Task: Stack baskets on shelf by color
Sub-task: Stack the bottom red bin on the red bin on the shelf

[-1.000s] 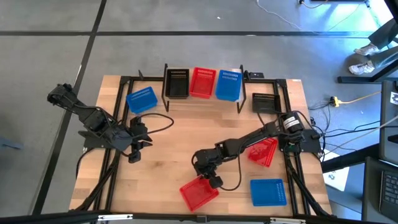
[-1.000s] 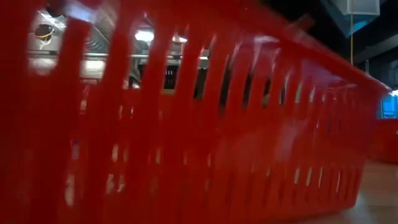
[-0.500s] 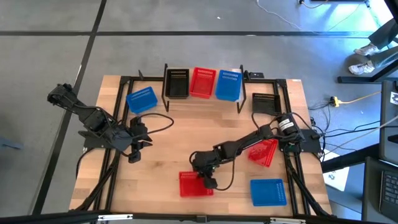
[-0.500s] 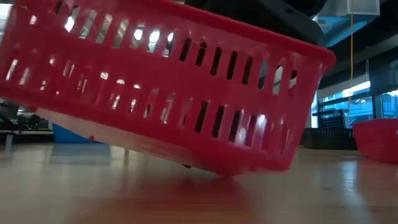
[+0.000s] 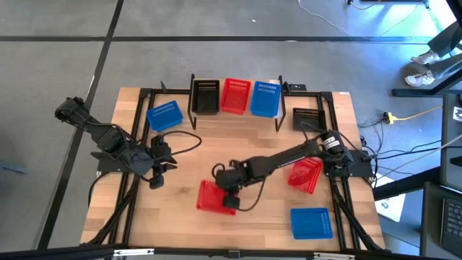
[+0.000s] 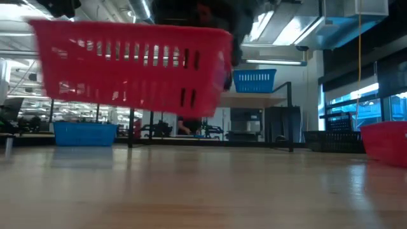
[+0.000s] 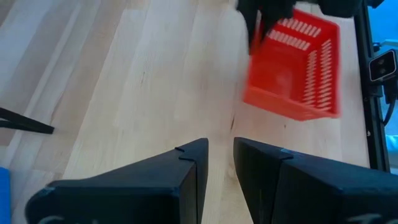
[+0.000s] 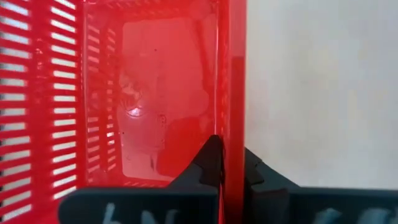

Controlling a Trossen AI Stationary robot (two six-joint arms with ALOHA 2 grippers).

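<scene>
Three red baskets (image 5: 214, 196), three blue (image 5: 164, 115), two black (image 5: 206, 96)

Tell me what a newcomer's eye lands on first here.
First, the red basket hanging clear of the table near its middle, its wall pinched by the right gripper. Next, the shelf at the far edge, bearing one black basket, one red and one blue. The left gripper waits over the table's left part.

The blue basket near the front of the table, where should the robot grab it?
Probably on one thin side wall at the rim, coming straight down from above. The blue basket sits open side up, flat on the table, so its rim is free. The right claw already pinches the red basket's wall that way, one finger inside and one outside.
</scene>
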